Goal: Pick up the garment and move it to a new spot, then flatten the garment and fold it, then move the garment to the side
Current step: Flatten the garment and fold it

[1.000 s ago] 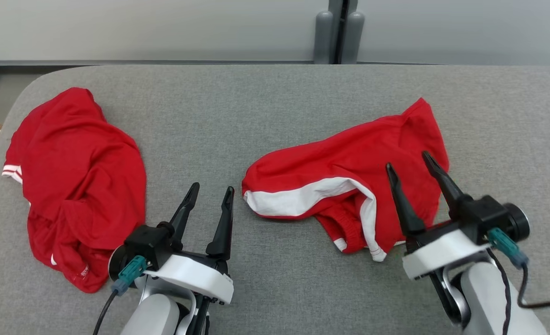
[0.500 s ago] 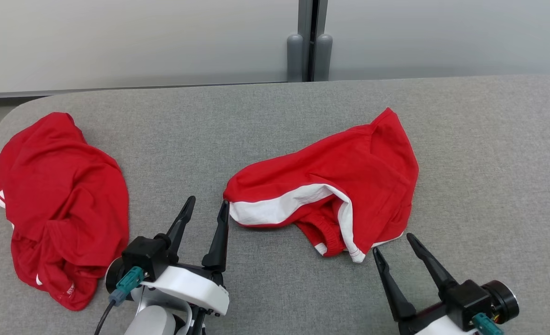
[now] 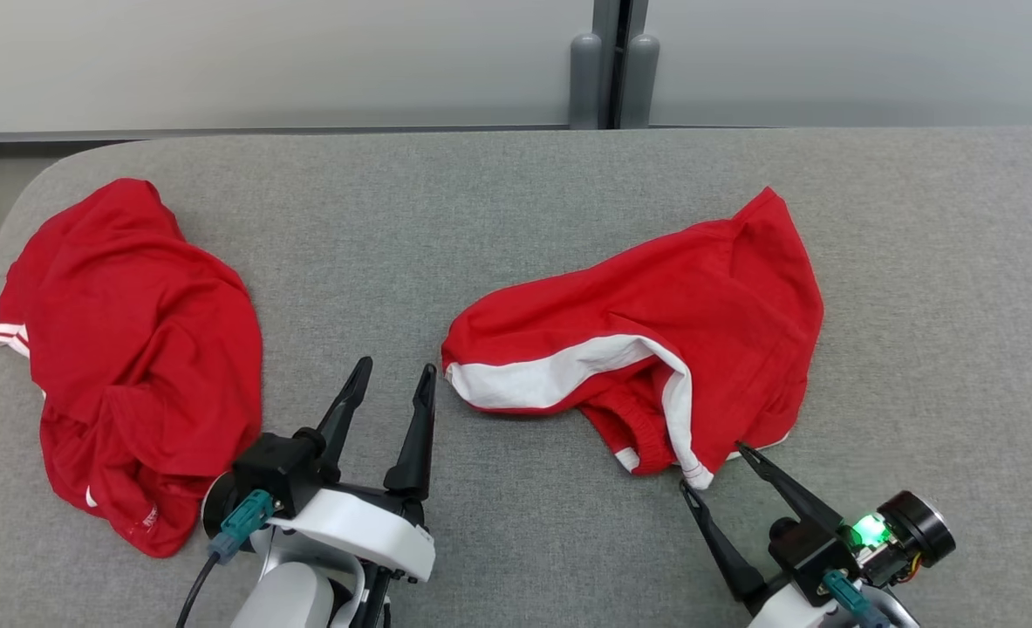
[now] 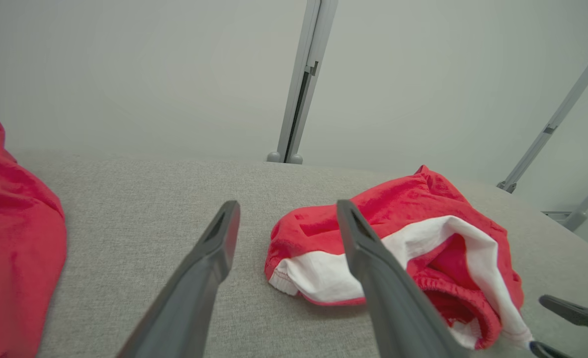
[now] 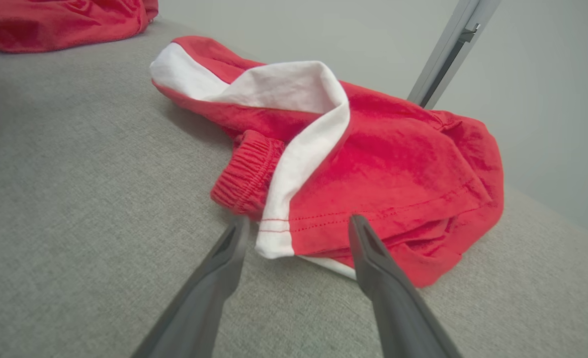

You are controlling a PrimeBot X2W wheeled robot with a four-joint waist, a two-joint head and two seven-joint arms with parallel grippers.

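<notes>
Opening the pick-up step: nothing is being gripped yet. The red-and-white shorts are lying crumpled centre-right on the grey table, well apart from a second red garment at the left. The right gripper is being held wide, tips flanking the near white-striped hem corner. The left gripper is also being held wide, empty, near the shorts' left end. Judged next: closing on that hem and lifting — a full bite of cloth is being called for.
</notes>
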